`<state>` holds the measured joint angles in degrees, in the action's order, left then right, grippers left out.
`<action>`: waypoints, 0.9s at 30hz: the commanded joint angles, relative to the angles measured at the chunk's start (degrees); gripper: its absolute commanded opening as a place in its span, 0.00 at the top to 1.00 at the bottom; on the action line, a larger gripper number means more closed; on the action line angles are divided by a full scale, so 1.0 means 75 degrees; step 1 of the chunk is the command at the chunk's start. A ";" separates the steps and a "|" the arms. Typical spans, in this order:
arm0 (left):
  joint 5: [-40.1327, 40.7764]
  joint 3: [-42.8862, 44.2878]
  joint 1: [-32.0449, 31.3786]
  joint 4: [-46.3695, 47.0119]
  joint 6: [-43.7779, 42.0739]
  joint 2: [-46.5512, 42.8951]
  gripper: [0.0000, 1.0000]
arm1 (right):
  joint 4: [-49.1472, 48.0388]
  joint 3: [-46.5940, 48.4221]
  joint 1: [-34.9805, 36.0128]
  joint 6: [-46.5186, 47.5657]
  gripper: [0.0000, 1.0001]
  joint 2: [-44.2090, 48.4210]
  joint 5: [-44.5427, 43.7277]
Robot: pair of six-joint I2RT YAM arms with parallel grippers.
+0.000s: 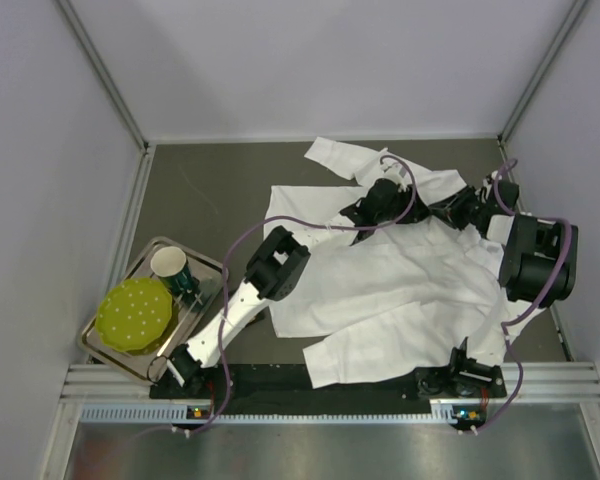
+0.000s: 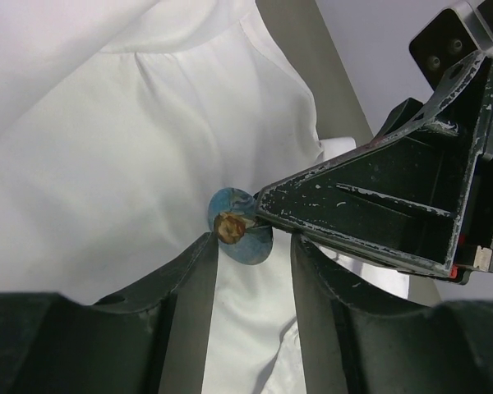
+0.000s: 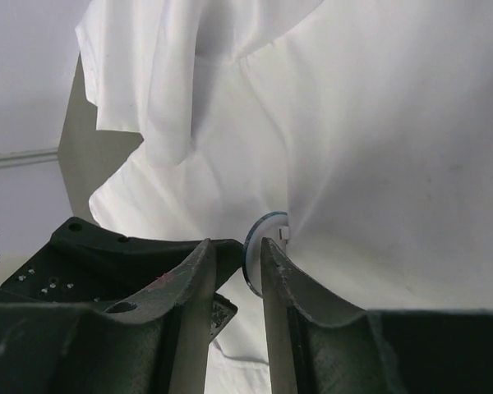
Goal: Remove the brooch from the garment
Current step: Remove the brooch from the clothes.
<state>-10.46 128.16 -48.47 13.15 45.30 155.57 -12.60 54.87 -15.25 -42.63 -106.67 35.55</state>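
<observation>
1. White thin cloth of the garment (image 1: 380, 290) is spread over the dark table (image 1: 210, 190), right of centre in the top view.
2. The brooch (image 2: 238, 231), a blue disc with a brown-gold centre, is seen fixed to the garment at the centre of the left wrist view.
3. The left gripper (image 2: 254, 242) is held with its jaws apart, wider than the brooch, which is framed between the fingertips.
4. The right gripper (image 3: 237, 244) is shown with its jaws nearly together. The brooch's rim is seen edge-on in the narrow gap at the tips. Whether it is clamped cannot be told.
5. In the left wrist view, one finger of the right gripper is seen entering from the right, its tip touching the brooch.
6. A metal tray (image 1: 195, 253) at the lower left of the top view is loaded with a yellow-green disc (image 1: 134, 314) and a cup (image 1: 169, 265).
</observation>
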 commanded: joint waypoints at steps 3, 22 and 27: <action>-0.0117 0.0561 0.0017 0.0356 -0.0016 0.0024 0.49 | -0.0230 0.0266 0.0040 -0.0057 0.71 0.0137 0.0275; 0.0000 0.0514 0.0029 0.0380 0.0171 0.0129 0.63 | -0.0664 0.0465 0.0205 -0.0527 0.73 -0.0589 0.0873; -0.0023 0.0502 0.0017 0.0310 0.0276 0.0105 0.64 | -0.0546 0.0465 0.0205 -0.0444 0.73 -0.0800 0.0873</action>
<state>-10.66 129.67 -48.36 11.94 46.17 156.18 -16.75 56.80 -14.94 -46.96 -110.98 40.51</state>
